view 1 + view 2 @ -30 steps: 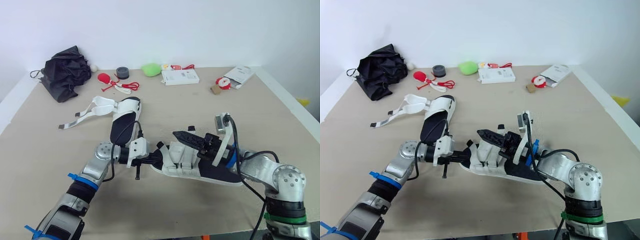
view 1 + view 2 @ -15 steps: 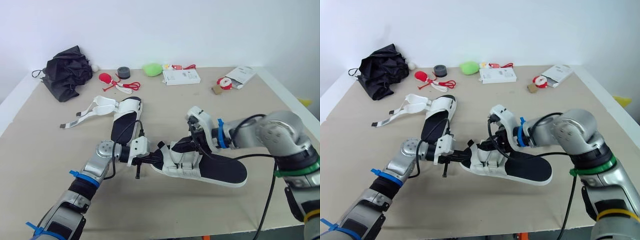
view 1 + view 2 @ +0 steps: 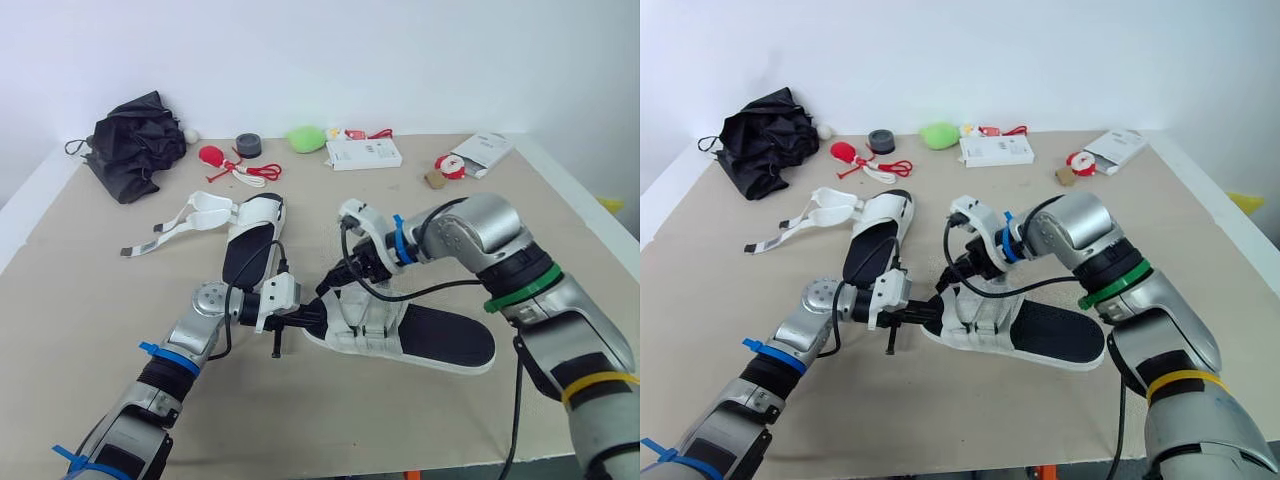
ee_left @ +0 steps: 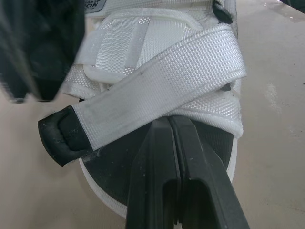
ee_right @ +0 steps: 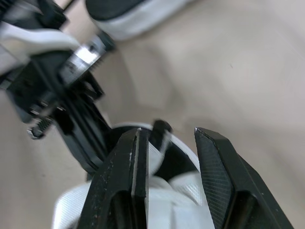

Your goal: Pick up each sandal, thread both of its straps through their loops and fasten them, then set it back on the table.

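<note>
Crowding the toe of the near sandal

Both arms at it now! Near sandal (image 3: 430, 338) lies flat on the table (image 3: 100, 330), centre of the frame. Left gripper (image 4: 169, 119), jaws pressed tight together, tips right at the front strap (image 4: 162, 81) over the toe. Right gripper (image 5: 167, 131) reaches in from the right, jaws apart, black strap tip (image 5: 161, 128) showing between them. Second sandal (image 3: 250, 240) sits up-left, straps loose.
</note>
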`<state>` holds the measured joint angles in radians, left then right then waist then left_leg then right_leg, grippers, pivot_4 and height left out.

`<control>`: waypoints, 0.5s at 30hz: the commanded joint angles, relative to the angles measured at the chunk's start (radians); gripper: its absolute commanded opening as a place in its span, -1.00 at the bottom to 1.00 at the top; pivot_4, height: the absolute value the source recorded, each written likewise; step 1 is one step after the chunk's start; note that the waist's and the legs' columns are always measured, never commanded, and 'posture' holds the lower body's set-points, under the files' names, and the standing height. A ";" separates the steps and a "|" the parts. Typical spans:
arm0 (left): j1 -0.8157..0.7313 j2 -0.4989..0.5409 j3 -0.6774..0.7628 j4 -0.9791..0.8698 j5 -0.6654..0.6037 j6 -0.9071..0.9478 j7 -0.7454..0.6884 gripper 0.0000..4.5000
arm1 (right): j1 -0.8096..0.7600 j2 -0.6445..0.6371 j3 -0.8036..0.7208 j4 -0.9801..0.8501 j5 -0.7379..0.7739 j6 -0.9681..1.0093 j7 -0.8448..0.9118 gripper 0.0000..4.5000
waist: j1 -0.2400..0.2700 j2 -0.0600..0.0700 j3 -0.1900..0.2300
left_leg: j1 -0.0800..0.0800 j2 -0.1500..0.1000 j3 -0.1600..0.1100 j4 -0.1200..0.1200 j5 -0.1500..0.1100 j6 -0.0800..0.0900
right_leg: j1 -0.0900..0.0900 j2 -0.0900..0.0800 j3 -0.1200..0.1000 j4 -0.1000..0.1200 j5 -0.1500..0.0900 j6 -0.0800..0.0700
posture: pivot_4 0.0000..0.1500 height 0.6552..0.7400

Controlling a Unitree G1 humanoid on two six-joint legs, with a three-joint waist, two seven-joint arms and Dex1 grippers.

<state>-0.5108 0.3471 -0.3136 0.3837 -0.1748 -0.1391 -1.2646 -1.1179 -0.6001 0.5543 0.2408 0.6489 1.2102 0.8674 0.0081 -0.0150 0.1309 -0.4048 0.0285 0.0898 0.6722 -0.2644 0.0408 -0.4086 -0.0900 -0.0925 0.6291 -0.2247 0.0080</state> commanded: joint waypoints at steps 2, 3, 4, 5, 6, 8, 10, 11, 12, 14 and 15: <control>0.071 0.025 -0.068 0.095 0.090 0.048 0.006 -1.00 | -0.029 0.026 -0.032 0.012 -0.053 -0.007 0.054 -0.22 | 0.000 0.000 0.000 | 0.000 0.000 0.000 0.000 0.000 0.000 | 0.000 0.000 0.000 0.000 0.000 0.000 | 1.00 1.00; 0.072 0.024 -0.068 0.094 0.090 0.049 0.007 -1.00 | -0.024 0.034 -0.028 0.013 -0.067 -0.008 0.061 -0.22 | 0.000 0.000 0.000 | 0.000 0.000 0.000 0.000 0.000 0.000 | 0.000 0.000 0.000 0.000 0.000 0.000 | 1.00 1.00; 0.072 0.024 -0.068 0.093 0.090 0.050 0.007 -1.00 | -0.019 0.041 -0.026 0.014 -0.079 -0.009 0.067 -0.22 | 0.000 0.000 0.000 | 0.000 0.000 0.000 0.000 0.000 0.000 | 0.000 0.000 0.000 0.000 0.000 0.000 | 1.00 1.00; 0.073 0.024 -0.068 0.092 0.089 0.050 0.008 -1.00 | -0.012 0.046 -0.021 0.011 -0.090 -0.010 0.074 -0.22 | 0.000 0.000 0.000 | 0.000 0.000 0.000 0.000 0.000 0.000 | 0.000 0.000 0.000 0.000 0.000 0.000 | 1.00 1.00; 0.073 0.025 -0.068 0.093 0.089 0.049 0.008 -1.00 | -0.003 0.052 -0.014 0.011 -0.103 -0.013 0.079 -0.22 | 0.000 0.000 0.000 | 0.000 0.000 0.000 0.000 0.000 0.000 | 0.000 0.000 0.000 0.000 0.000 0.000 | 1.00 1.00; 0.074 0.026 -0.067 0.093 0.089 0.049 0.008 -1.00 | 0.014 0.064 -0.006 0.015 -0.126 -0.015 0.090 -0.22 | 0.000 0.000 0.000 | 0.000 0.000 0.000 0.000 0.000 0.000 | 0.000 0.000 0.000 0.000 0.000 0.000 | 1.00 1.00; 0.074 0.028 -0.066 0.093 0.089 0.048 0.009 -1.00 | 0.024 0.074 -0.005 0.022 -0.147 -0.021 0.099 -0.22 | 0.000 0.000 0.000 | 0.000 0.000 0.000 0.000 0.000 0.000 | 0.000 0.000 0.000 0.000 0.000 0.000 | 1.00 1.00; 0.074 0.028 -0.066 0.093 0.089 0.048 0.010 -1.00 | 0.027 0.077 -0.006 0.024 -0.156 -0.022 0.103 -0.22 | 0.000 0.000 0.000 | 0.000 0.000 0.000 0.000 0.000 0.000 | 0.000 0.000 0.000 0.000 0.000 0.000 | 1.00 1.00; 0.073 0.029 -0.066 0.092 0.088 0.049 0.010 -1.00 | 0.028 0.079 -0.011 0.028 -0.163 -0.022 0.108 -0.22 | 0.000 0.000 0.000 | 0.000 0.000 0.000 0.000 0.000 0.000 | 0.000 0.000 0.000 0.000 0.000 -0.001 | 1.00 1.00; 0.073 0.030 -0.066 0.091 0.088 0.049 0.010 -1.00 | 0.031 0.082 -0.019 0.033 -0.175 -0.021 0.118 -0.22 | 0.000 0.000 0.000 | 0.000 0.000 0.000 0.000 0.000 0.000 | 0.000 0.000 0.000 0.001 0.000 -0.001 | 1.00 1.00; 0.074 0.031 -0.066 0.089 0.088 0.050 0.009 -1.00 | 0.032 0.083 -0.023 0.032 -0.180 -0.019 0.121 -0.22 | 0.000 0.000 0.000 | 0.000 0.000 0.000 0.000 0.000 0.000 | 0.000 0.000 0.000 0.001 0.000 -0.001 | 1.00 1.00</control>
<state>-0.5074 0.3472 -0.3135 0.3811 -0.1749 -0.1391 -1.2537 -1.0743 -0.5194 0.5586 0.2796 0.4798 1.1980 0.9695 0.0077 -0.0149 0.1309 -0.4045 0.0285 0.0899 0.6725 -0.2642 0.0406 -0.4086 -0.0904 -0.0928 0.6297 -0.2243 0.0074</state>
